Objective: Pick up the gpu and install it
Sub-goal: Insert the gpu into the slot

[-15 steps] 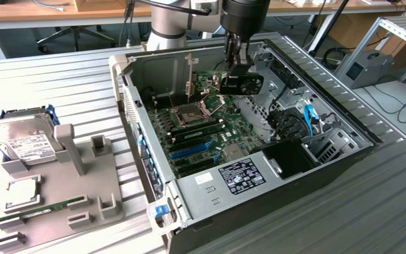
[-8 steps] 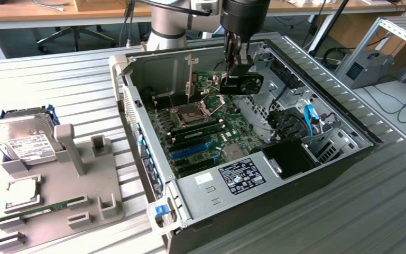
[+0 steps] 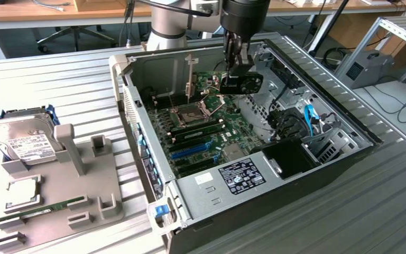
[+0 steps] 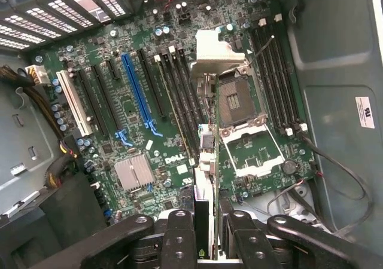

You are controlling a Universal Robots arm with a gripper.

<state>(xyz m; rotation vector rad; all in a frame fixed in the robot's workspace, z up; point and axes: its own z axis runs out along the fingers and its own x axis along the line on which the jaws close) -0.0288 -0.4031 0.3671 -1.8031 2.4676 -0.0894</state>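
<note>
Across the middle of the exterior frame sits the open computer case [image 3: 274, 159], lying on its side on the slatted metal table [image 3: 62, 84], its green motherboard [image 3: 203, 127] facing up. At the lower left of that frame I see the grey parts holder [image 3: 83, 201] with a hard drive [image 3: 23, 140] and a memory stick [image 3: 44, 207] on it.

My arm [image 3: 167, 21] comes down from the top centre, and the gripper [image 3: 237, 66] hangs over the upper part of the board. It is clamped on the gpu [image 3: 242, 83]: jaws narrow, pinching the card's edge, so the card is in the air, not on the holder and not seated.

In the wrist view I see the gpu [image 4: 205, 179] edge-on between the fingers [image 4: 179, 239], hanging straight below the gripper [image 4: 206, 245]. Its long axis runs up the frame, roughly in line with the slots.

Key relation: the card sits over the gap between the memory slots and the processor socket [image 4: 239, 101]. The blue slot [image 4: 139, 92] lies well apart, toward the left of the wrist frame. My read: card held, above the board, not yet lined up over an expansion slot.
</note>
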